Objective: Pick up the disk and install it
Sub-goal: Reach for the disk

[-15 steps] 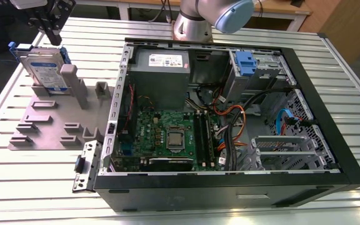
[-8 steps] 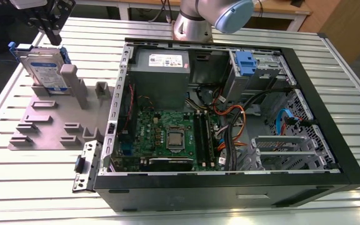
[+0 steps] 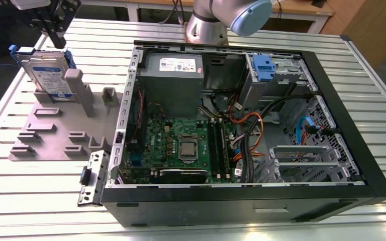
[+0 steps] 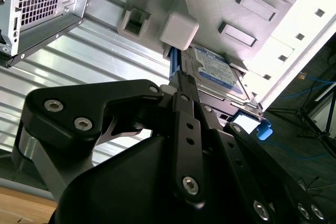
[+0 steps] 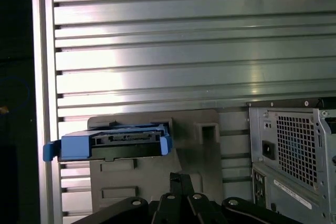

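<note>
Gripper [image 3: 58, 36] hangs just above the disk [image 3: 45, 73], not touching it. Jaws look pressed together w/ nothing between them in both wrist views. Disk stands on edge in a grey holder [image 3: 52, 133] on the slatted metal table [image 3: 38, 201], at the exterior view's left of the open PC case [image 3: 233, 206], approx. beside its rear corner.

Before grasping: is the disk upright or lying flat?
Upright: the disk stands on edge, slotted into the grey holder beside the computer case.

Blue-framed silver disk [image 3: 47, 75], grey stand [image 3: 52, 135]
</note>
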### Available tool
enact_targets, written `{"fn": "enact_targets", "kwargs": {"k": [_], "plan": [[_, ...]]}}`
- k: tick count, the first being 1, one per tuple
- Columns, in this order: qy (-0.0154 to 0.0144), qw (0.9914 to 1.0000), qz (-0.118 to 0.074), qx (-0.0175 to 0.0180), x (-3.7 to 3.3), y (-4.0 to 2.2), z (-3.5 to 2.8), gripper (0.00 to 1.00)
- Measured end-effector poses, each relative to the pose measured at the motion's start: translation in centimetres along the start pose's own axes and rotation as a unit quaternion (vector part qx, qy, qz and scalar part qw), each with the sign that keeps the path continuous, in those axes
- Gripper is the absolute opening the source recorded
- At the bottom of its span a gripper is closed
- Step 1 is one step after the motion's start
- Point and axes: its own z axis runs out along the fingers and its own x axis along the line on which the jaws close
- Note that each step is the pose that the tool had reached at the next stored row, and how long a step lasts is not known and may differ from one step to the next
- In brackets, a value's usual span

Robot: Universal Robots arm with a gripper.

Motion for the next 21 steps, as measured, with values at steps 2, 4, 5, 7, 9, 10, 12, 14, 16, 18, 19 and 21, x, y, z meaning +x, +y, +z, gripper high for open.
{"fn": "enact_targets", "kwargs": {"k": [2, 4, 5, 7, 9, 10, 12, 14, 16, 18, 19, 21], "plan": [[0.0, 1.0, 0.0, 0.0, 0.0, 0.0, 0.0, 0.11], [0.0, 1.0, 0.0, 0.0, 0.01, 0.02, 0.0, 0.11], [0.0, 1.0, 0.0, 0.0, 0.09, 0.06, 0.0, 0.11], [0.0, 1.0, 0.0, 0.0, 0.45, 0.25, 0.02, 0.11], [0.0, 1.0, 0.0, 0.0, 1.07, 0.66, 0.04, 0.11], [0.0, 1.0, 0.0, 0.0001, 1.47, 0.87, 0.06, 0.11], [0.0, 1.0, 0.0, 0.0, 2.2, 1.23, 0.12, 0.11], [0.0, 1.0, 0.0, 0.0001, 3.13, 1.36, 0.21, 0.11], [0.0, 1.0, 0.0, 0.0, 4.02, 1.4, 0.29, 0.11], [0.0, 1.0, 0.0, 0.0001, 4.97, 1.39, 0.39, 0.11], [0.0, 1.0, 0.0, 0.0001, 5.42, 1.37, 0.44, 0.11], [-0.0001, 1.0, 0.0, 0.0, 6.32, 1.36, 0.52, 0.11]]}}
